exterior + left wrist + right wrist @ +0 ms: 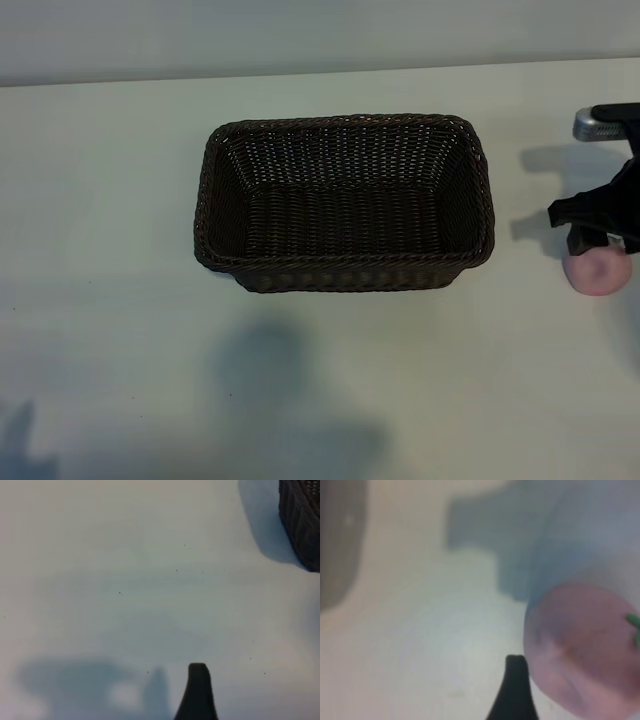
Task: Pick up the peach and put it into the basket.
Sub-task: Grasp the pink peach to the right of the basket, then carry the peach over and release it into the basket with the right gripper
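The peach (598,272) lies on the white table at the far right, well apart from the basket (345,270). It is pale pink with a tiny green stem bit and fills the near side of the right wrist view (580,650). My right gripper (600,238) hangs directly over it, open, jaws straddling the fruit. One dark fingertip (516,685) stands right beside the peach's side. The dark-brown wicker basket sits in the middle of the table, nothing inside. My left gripper is outside the exterior view; one fingertip (198,690) hovers over bare table, nothing held.
The white table (110,230) stretches wide on the basket's left and front. A corner of the basket (302,525) shows at the edge of the left wrist view. Arm shadows fall on the table in front of the basket.
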